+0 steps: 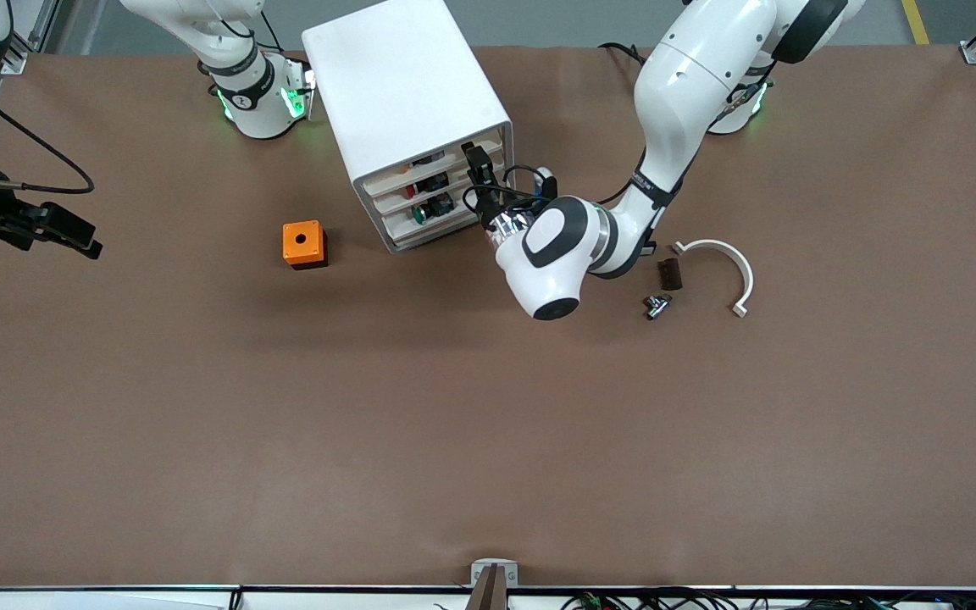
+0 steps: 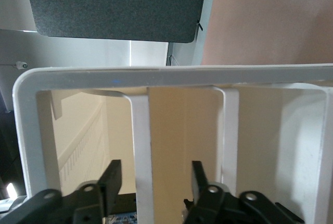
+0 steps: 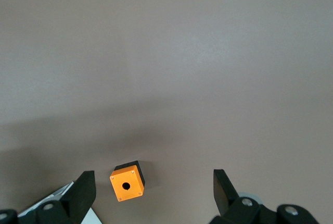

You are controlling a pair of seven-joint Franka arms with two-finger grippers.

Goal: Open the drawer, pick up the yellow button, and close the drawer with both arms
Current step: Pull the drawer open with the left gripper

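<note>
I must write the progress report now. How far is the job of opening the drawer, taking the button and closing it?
Nothing looks finished: the drawer, topmost in the white cabinet, looks shut. In hand: the left hand is at the cabinet's front, its fingers on either side of a white strip of a drawer front. The right hand waits open above the table, the orange cube below it. Left: pulling the drawer open, taking the button, closing.

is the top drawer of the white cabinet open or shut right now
Shut. The drawer sits flush with the lower drawer fronts of the cabinet, and the left gripper is only now at its front.
</note>
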